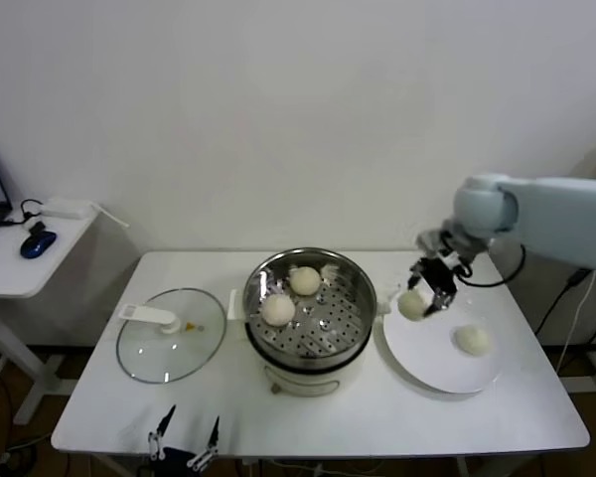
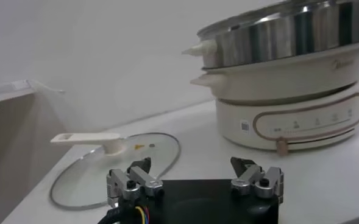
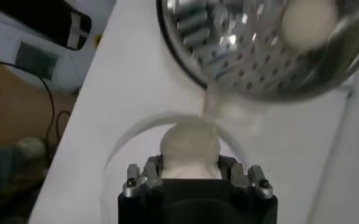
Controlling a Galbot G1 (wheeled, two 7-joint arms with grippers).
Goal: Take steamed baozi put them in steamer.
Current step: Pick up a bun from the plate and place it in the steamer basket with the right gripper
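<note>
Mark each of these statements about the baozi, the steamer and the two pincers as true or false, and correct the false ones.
1. Two baozi lie on the perforated tray inside the steamer. True.
2. The right pincer is empty. False: it is shut on a baozi, held above the edge of the white plate.
3. One baozi lies on the plate. True.
4. The glass lid covers the steamer. False: it lies flat on the table, on the side of the steamer away from the plate.
5. The left pincer holds a baozi. False: it is open and empty, at the table's near edge by the lid.
</note>
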